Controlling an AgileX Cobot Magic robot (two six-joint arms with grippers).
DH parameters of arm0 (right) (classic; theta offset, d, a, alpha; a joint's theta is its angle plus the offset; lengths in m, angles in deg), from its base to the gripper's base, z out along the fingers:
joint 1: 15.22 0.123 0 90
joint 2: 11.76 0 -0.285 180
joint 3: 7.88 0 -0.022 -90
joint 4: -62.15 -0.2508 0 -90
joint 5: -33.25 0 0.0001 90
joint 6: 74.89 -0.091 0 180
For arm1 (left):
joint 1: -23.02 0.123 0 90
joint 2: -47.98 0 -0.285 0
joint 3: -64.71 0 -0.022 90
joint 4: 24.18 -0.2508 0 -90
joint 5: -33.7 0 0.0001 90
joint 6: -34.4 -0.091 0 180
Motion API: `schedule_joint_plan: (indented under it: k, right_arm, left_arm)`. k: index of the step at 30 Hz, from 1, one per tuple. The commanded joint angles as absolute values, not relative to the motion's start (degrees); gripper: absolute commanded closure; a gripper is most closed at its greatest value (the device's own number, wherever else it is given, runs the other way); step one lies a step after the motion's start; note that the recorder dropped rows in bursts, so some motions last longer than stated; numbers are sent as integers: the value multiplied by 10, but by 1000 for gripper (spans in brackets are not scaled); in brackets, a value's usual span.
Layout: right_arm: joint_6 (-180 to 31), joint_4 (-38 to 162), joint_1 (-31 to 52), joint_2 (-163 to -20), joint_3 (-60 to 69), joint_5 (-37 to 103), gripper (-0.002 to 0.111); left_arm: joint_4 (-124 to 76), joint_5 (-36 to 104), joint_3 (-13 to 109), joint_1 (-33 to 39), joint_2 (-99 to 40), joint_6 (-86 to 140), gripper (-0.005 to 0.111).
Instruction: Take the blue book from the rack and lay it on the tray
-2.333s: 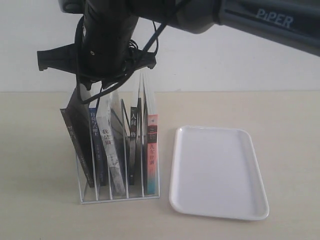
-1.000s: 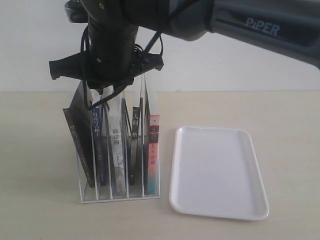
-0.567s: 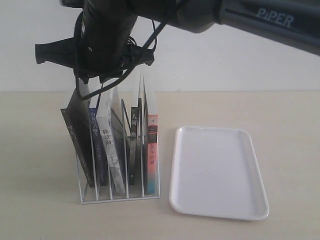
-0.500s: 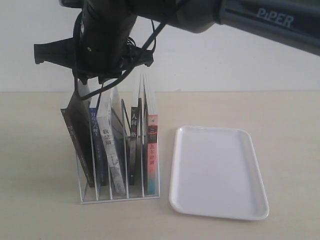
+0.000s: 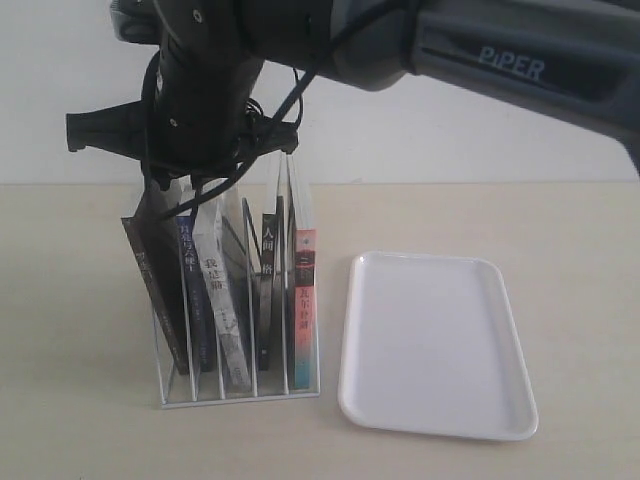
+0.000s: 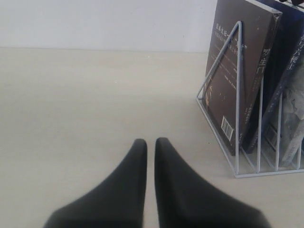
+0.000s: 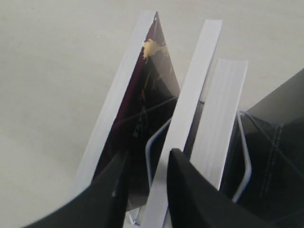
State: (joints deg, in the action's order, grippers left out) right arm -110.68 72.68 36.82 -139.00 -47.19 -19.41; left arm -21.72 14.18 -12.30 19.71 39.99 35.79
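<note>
While the rack (image 5: 300, 390) holds several books, blue book (image 5: 190, 270) just beside the leaning black book (image 5: 150, 270), dark blue spine, white characters, tray (image 5: 440, 340) alongside on the bench (image 5: 580, 260), right gripper (image 7: 148, 161) parted above the books, left gripper (image 6: 150, 142) clenched.

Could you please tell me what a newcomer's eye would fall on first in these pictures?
The big black right arm reaches in from the upper right of the exterior view. Its right gripper is poised with jaws apart over the leftmost books in the white wire rack. Beside the rack, to its right, lies a white tray with nothing on it.
</note>
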Motion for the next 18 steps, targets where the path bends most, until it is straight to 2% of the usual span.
schedule_joint_plan:
  k: [1, 18]
  right_arm:
    - [-1102, 730, 367, -1391, -473, -201, 80]
    - [-1095, 759, 367, -1394, -473, -247, 80]
  left_arm:
    - [-219, 142, -125, 199, 402, 363, 101]
    - [-219, 142, -125, 199, 402, 363, 101]
